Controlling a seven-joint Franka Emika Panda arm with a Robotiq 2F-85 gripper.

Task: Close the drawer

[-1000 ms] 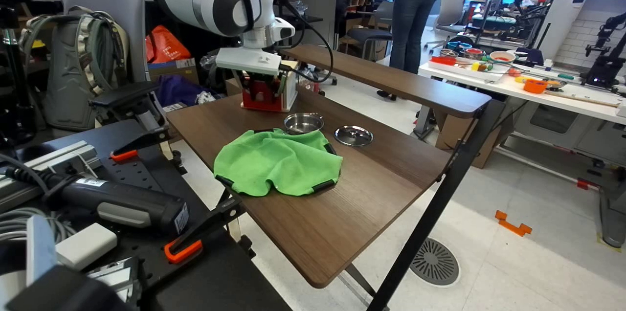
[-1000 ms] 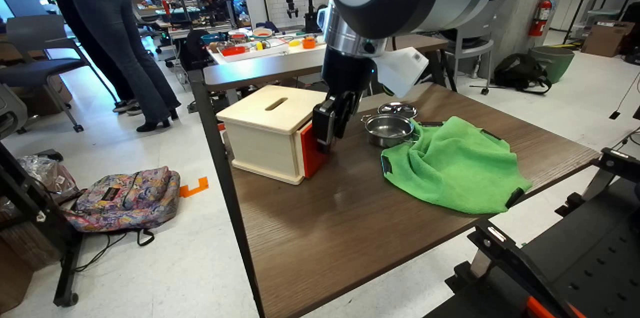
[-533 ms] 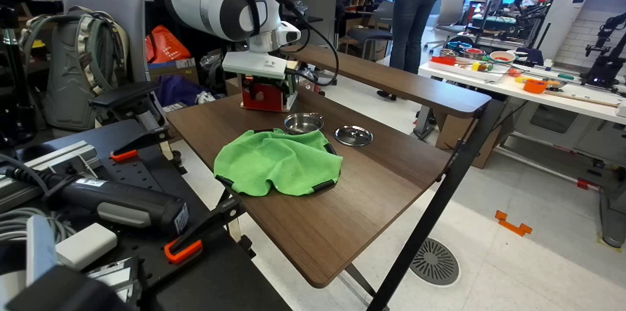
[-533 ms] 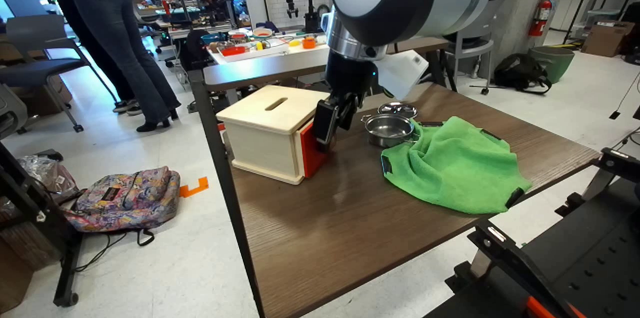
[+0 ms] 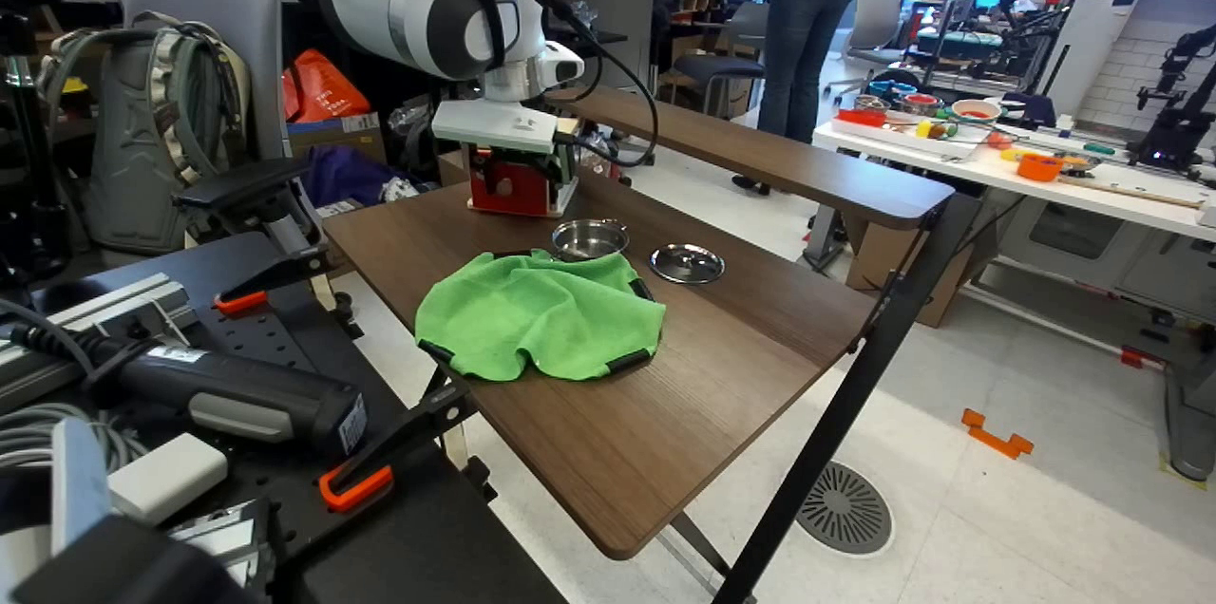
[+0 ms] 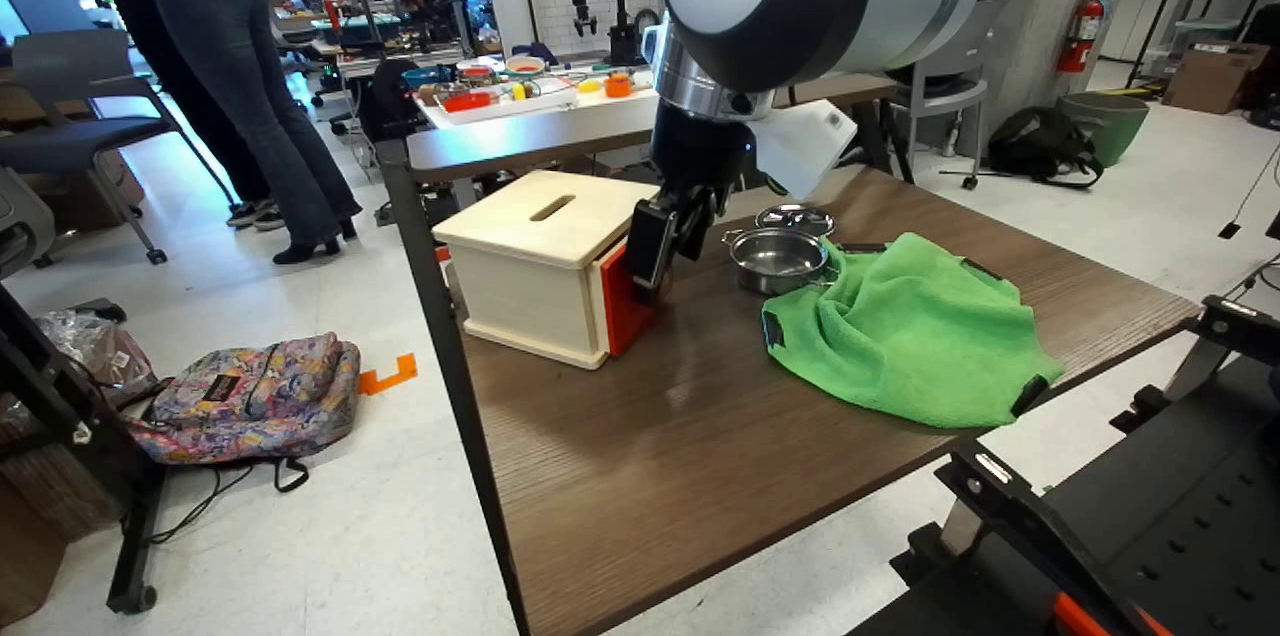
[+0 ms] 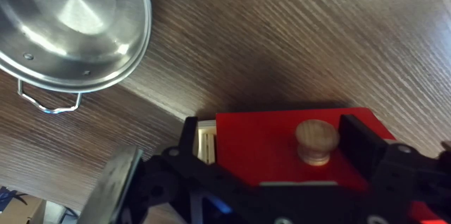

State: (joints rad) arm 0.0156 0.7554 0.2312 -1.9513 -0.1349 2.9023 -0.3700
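- In an exterior view, the light-wood box (image 6: 520, 296) shows a flat top with an oblong slot; the wrist view catches just a sliver of pale wood.
- The drawer (image 7: 257, 136) is at the box's front, its smooth red face close against it; whether fully in, I cannot tell.
- On that face, a rounded, grained wooden knob (image 7: 316, 136) is clear in the wrist view alone.
- At the box's front, the gripper (image 7: 269, 125) has its jaws spread wide, the knob between them.
- Near the box's front stands a shiny, shallow, round metal pot (image 7: 81, 9).
- Farther from the box, both exterior views show a glossy round lid (image 5: 680, 258) and a fuzzy green cloth (image 6: 915, 346).
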